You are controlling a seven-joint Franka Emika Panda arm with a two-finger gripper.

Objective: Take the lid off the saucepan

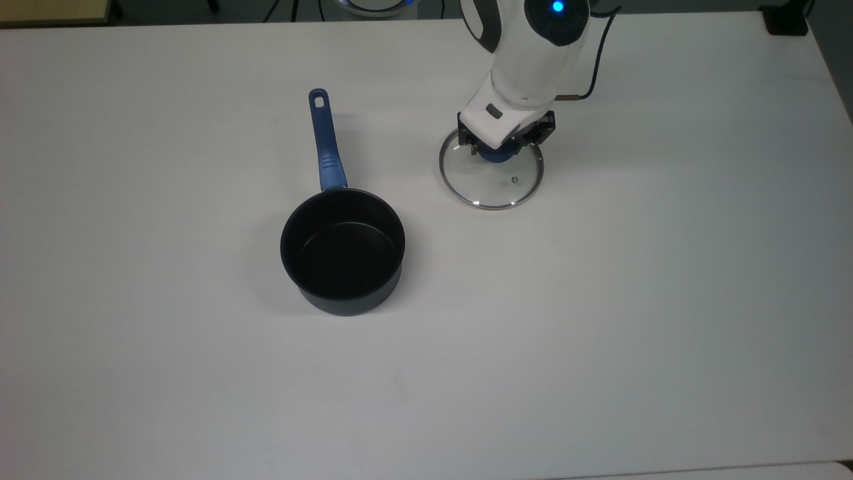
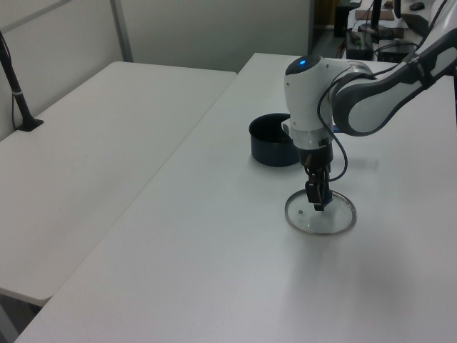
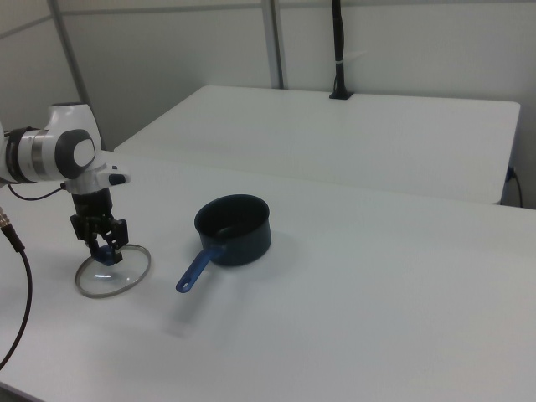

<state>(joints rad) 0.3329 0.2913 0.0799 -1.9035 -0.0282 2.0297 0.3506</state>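
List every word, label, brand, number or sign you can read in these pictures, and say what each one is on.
None: no readable text shows on the saucepan, the lid, the gripper or the table.
The handle bears moulded ridges, not letters.
The arm shows a blue light, no marking.

— What carries it all?
— A white table (image 1: pixel 600 320).
— And on it?
— The open saucepan (image 1: pixel 342 250) mid-table; the lid (image 1: pixel 491 179) flat, nearer the top view's upper edge.
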